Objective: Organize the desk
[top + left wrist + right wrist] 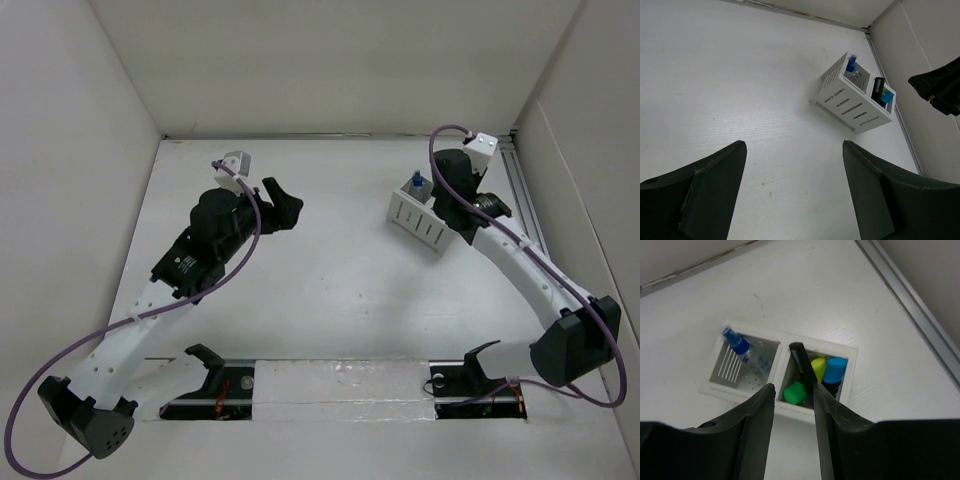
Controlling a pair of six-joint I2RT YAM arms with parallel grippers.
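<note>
White desk boxed by wall panels at left, back and right; metal rail along right edge. Broad bare stretch between arms. Left gripper spread wide, holding nothing, hovering mid-left over desk. Right gripper narrowly parted, nothing clamped, above pen holder near rail, over compartment with markers. Desk beneath both grippers.

Plain white wall panels on three sides
</note>
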